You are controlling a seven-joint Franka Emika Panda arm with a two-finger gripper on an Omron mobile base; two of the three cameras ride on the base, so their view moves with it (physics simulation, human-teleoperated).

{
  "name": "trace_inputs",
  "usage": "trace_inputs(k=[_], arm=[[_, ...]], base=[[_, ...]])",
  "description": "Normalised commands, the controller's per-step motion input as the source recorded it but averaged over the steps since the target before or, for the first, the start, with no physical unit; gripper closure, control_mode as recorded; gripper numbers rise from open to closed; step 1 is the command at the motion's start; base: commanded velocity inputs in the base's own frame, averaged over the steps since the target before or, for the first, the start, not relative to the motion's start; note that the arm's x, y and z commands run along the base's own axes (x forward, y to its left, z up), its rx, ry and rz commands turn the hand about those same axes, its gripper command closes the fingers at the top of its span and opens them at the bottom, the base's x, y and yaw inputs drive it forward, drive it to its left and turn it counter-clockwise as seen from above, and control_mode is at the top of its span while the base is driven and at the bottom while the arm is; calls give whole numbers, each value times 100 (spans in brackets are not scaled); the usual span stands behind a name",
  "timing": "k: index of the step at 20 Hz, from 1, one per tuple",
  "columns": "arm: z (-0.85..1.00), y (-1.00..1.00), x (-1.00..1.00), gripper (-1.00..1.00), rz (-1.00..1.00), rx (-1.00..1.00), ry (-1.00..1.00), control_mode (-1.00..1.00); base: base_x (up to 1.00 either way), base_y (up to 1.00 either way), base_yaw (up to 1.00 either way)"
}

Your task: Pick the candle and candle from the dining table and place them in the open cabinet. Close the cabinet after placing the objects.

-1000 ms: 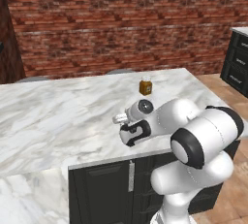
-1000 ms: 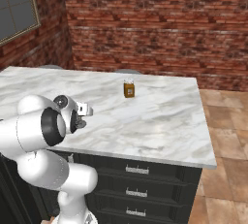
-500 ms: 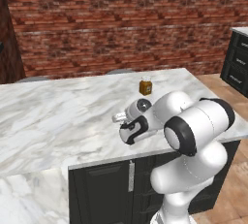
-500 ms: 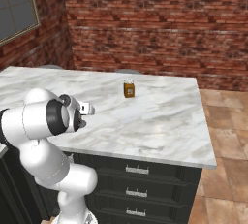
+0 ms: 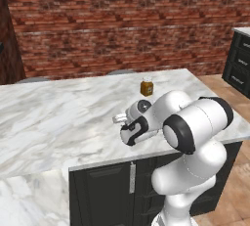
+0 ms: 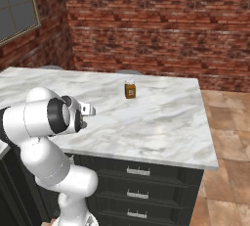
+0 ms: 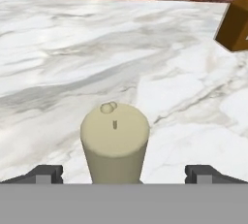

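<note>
A short cream candle [image 7: 115, 138] stands upright on the white marble dining table [image 5: 58, 117], close in front of the hand camera. My gripper [image 7: 124, 173] is open, with one dark fingertip [image 7: 44, 173] on each side of the candle and a clear gap to both. In the base views the gripper [image 5: 128, 131] [image 6: 87, 109] hangs low over the table's near part, and the hand hides the candle there. No open cabinet is in view.
A small amber bottle [image 5: 146, 87] [image 6: 129, 90] [image 7: 235, 24] stands on the table beyond the gripper, to its right. A brick wall [image 6: 146, 24] runs behind the table. A dark drawer unit [image 5: 239, 63] stands far right; drawers [image 6: 139, 171] sit under the table's edge.
The arm's upper links have swung up and in toward the table. The hand has stayed almost in place over the same spot, with the jaws still wide.
</note>
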Motion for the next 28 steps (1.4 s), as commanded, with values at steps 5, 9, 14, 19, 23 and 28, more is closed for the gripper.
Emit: trace_inputs(k=[5,9,14,19,23,28], arm=[[0,0,0,-100,0,0,0,-100],[0,1,0,100,0,0,0,-100],[0,3,0,100,0,0,0,-100],[0,1,0,100,0,0,0,-100],[0,3,0,100,0,0,0,-100],[9,0,0,100,0,0,0,-100]], base=[[0,0,0],[0,0,0],[0,0,0],[0,0,0],[0,0,0],[0,0,0]])
